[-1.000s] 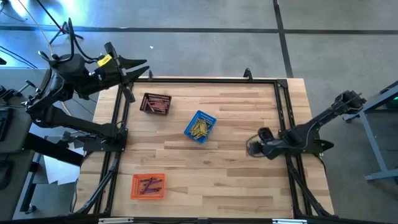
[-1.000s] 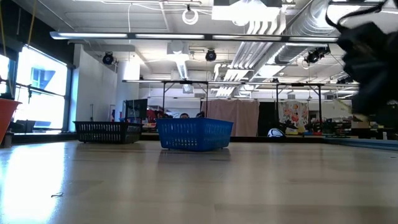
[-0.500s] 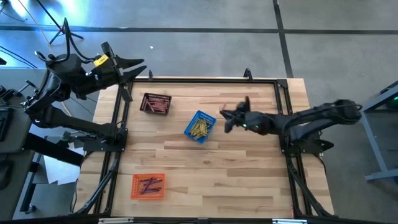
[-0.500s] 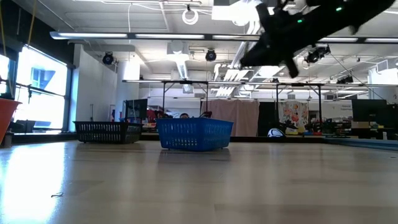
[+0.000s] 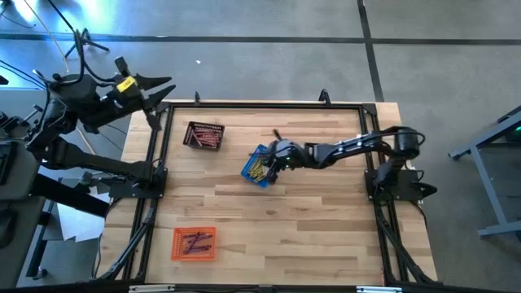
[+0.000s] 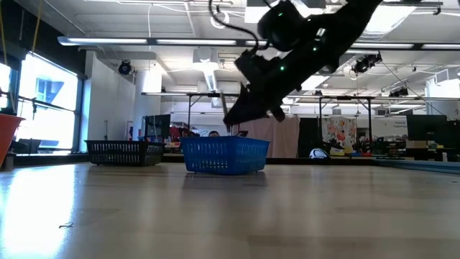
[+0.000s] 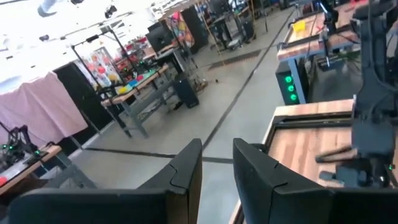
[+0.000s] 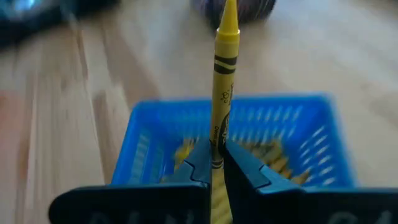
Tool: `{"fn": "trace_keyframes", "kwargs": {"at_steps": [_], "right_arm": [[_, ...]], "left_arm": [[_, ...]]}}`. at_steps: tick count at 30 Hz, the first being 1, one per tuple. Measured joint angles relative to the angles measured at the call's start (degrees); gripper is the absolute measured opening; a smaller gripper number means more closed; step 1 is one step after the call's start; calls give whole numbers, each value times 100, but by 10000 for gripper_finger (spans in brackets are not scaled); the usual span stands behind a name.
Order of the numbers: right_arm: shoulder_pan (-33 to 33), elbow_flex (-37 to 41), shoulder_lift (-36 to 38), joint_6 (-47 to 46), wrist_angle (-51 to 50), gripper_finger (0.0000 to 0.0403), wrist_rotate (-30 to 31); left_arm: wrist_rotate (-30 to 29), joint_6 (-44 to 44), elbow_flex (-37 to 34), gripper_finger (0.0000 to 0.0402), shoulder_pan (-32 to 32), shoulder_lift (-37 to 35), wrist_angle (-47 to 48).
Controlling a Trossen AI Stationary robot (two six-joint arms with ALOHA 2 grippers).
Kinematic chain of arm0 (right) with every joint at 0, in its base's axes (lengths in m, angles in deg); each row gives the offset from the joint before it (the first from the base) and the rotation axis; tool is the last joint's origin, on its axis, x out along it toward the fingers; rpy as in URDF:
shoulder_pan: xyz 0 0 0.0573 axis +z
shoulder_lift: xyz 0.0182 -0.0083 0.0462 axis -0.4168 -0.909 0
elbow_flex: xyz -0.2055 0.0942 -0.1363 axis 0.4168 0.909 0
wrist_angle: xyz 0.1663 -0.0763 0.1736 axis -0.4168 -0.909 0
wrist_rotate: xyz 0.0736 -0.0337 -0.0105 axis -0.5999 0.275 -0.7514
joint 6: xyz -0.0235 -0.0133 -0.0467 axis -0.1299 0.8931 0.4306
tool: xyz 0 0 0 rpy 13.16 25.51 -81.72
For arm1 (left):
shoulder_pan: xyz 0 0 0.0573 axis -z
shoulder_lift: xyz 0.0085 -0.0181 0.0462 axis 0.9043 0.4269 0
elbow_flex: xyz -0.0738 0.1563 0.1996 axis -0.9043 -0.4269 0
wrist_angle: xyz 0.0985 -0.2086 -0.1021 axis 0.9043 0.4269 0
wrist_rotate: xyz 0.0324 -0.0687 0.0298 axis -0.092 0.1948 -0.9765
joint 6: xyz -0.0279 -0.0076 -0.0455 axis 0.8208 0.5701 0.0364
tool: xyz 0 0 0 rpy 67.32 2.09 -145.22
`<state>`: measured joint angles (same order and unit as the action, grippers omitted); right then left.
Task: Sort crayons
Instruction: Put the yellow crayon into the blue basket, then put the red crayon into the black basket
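Wooden table (image 5: 309, 220): blue basket (image 5: 261, 166) of yellow crayons (image 5: 259, 168); right gripper (image 8: 217, 163) above it pinching a yellow crayon (image 8: 224, 81); left gripper (image 7: 216, 163) spread, off-table; workshop benches behind

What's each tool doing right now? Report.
Left tool: open, empty, off the table's far-left corner.
Right tool: shut on yellow crayon, over blue basket.
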<state>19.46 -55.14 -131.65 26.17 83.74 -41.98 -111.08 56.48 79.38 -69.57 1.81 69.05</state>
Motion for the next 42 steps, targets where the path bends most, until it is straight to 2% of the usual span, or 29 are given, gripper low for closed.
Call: {"fn": "trace_keyframes", "kwargs": {"at_steps": [5,12,18,20,23,26,31,35,38,40,42], "right_arm": [[-8,-679,-369,19,-1458,12,-416],[-50,-1337,-386,14,-3016,38,-522],[-52,-1857,-381,203,-3974,64,-545],[-55,-2195,-381,226,-4679,65,-637],[-57,-2987,-381,51,-6268,64,-1082],[-21,-3750,-370,-451,-7785,60,-1505],[145,-4565,-368,-1368,-9077,60,-1343],[388,-4698,-368,-2046,-9478,60,-1278],[695,-4456,-368,-2274,-9796,60,-1188],[919,-4178,-368,-2451,-10124,60,-1365],[1150,-3818,-368,-2678,-10265,60,-1847]], "left_arm": [[-1,196,0,76,0,-160,66],[-3,347,0,76,0,-361,213],[-3,354,0,76,0,-405,237],[-3,352,-1,76,0,-404,246],[-3,352,0,76,0,-405,292],[-3,352,0,76,0,-403,318],[-3,350,0,76,2,-405,441],[-2,348,0,76,0,-403,506],[-3,279,0,76,0,-403,506],[-8,196,0,76,0,-403,506],[-13,195,-1,76,0,-403,506]]}}
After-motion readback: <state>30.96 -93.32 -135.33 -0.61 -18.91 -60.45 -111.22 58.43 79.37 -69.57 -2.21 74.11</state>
